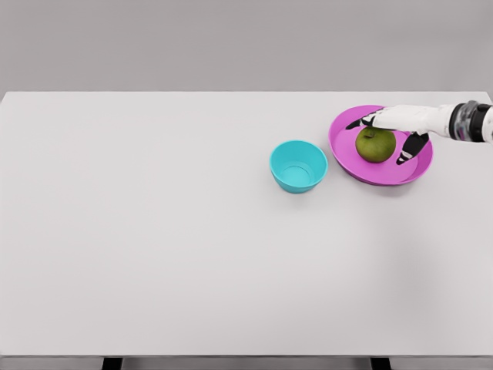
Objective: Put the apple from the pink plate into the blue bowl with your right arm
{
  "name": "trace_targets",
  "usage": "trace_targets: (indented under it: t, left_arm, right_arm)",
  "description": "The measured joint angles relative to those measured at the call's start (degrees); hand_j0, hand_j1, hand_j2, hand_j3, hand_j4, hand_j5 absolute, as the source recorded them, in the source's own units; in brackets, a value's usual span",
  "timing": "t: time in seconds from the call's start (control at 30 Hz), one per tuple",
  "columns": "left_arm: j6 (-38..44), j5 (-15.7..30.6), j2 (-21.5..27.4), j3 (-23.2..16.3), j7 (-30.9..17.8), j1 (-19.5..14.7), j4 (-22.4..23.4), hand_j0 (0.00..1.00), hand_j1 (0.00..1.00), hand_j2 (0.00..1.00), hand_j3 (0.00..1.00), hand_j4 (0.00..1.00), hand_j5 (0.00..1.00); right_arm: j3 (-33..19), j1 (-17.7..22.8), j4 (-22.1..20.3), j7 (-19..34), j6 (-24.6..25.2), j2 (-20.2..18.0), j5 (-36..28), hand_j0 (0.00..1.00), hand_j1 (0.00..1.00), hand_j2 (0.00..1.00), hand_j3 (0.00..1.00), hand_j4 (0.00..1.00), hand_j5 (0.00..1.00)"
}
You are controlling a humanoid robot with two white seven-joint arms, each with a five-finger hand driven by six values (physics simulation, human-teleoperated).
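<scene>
Head view, starting at the fingers [412, 146]: the right hand [397, 123] is spread open over the round green apple [375, 144]. One dark-tipped finger pokes out past the apple's upper left side, and another hangs down just beside its right side, over the plate's inner surface. Honestly can't tell if any of them actually press on the fruit, but nothing is wrapped around it, so it doesn't look gripped.

That apple sits upright in the middle of the shallow pink round plate [347, 154], stem dimple facing up. The white forearm runs out to the right edge of the shot, with a grey and black wrist cuff [471, 122] near the border.

Moving outward, the small blue round bowl [298, 166] stands just to the left of the plate, close but not touching it, and you can see straight into it with nothing inside. Both rest on the right half of a wide white desk [154, 231], toward its far side. Behind the desk there's a plain grey wall [231, 42].
</scene>
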Motion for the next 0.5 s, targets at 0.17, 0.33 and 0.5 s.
trace_targets:
  t: [0.17, 0.33, 0.5]
  left_arm:
    - [0.0, 0.0, 0.0, 0.0, 0.0, 0.0, 0.0, 1.00, 1.00, 1.00, 1.00, 1.00, 1.00]
    - [0.0, 0.0, 0.0, 0.0, 0.0, 0.0, 0.0, 1.00, 1.00, 1.00, 1.00, 1.00, 1.00]
    - [0.0, 0.0, 0.0, 0.0, 0.0, 0.0, 0.0, 1.00, 1.00, 1.00, 1.00, 1.00, 1.00]
  right_arm:
    - [0.1, -0.5, 1.8, 0.0, 0.0, 1.1, 0.4, 1.00, 1.00, 1.00, 1.00, 1.00, 1.00]
    - [0.3, -0.5, 2.9, 0.0, 0.0, 1.4, 0.6, 1.00, 1.00, 1.00, 1.00, 1.00, 1.00]
    - [1.1, -0.6, 3.5, 0.0, 0.0, 1.5, 0.6, 1.00, 1.00, 1.00, 1.00, 1.00, 1.00]
